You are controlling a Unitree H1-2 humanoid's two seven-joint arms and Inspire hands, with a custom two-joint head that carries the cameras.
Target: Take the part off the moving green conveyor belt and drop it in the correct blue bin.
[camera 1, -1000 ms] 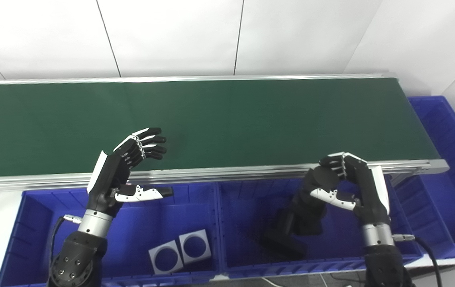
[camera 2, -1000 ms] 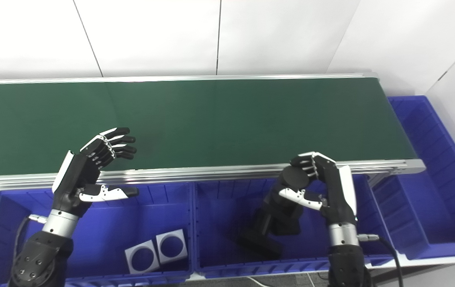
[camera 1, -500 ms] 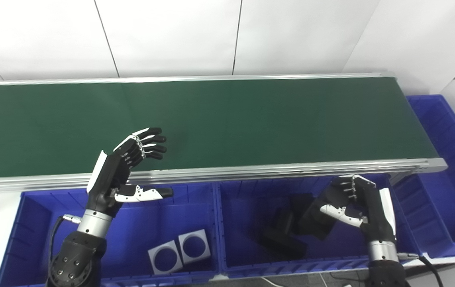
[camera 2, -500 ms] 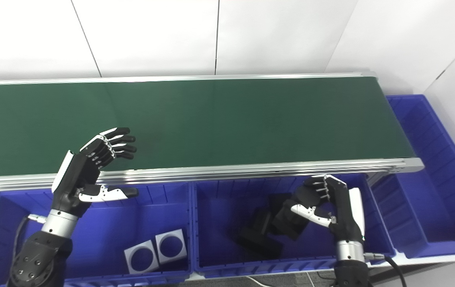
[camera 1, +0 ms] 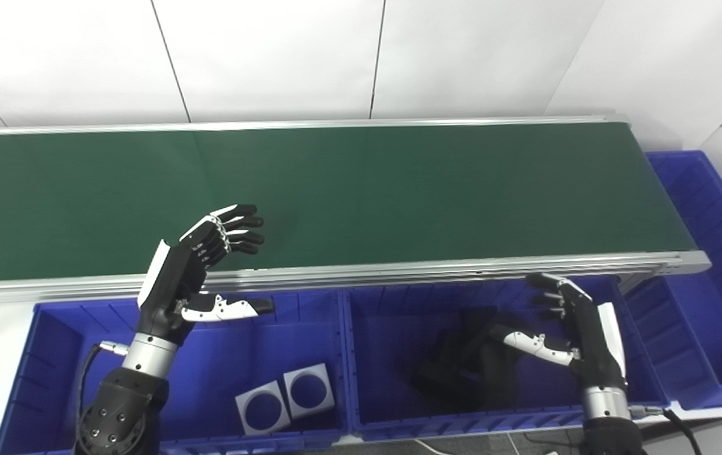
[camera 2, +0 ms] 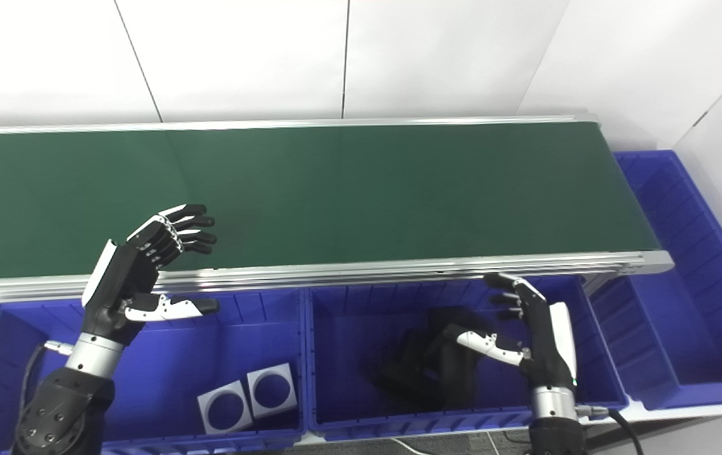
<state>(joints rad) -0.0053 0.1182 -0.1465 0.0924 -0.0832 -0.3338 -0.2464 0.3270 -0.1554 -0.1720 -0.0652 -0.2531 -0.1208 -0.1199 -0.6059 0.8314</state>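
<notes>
The green conveyor belt [camera 1: 361, 189] carries no part. Black parts [camera 1: 462, 363] lie piled in the middle blue bin [camera 1: 392, 316]. My right hand [camera 1: 573, 328] hovers over the right side of that bin, open with fingers spread, holding nothing. Two white square parts with round holes [camera 1: 285, 398] rest in the left blue bin [camera 1: 64, 328]. My left hand [camera 1: 200, 265] is raised at the belt's near rail above the left bin, open and empty.
A third blue bin [camera 1: 709, 284] stands at the belt's right end. The aluminium rail [camera 1: 399, 272] runs along the belt's near edge, between the belt and the bins. White wall panels [camera 1: 272, 57] stand behind.
My right hand came down from the rail into the middle bin holding a black part, then opened; the part now lies on the pile. The left hand stayed still.
</notes>
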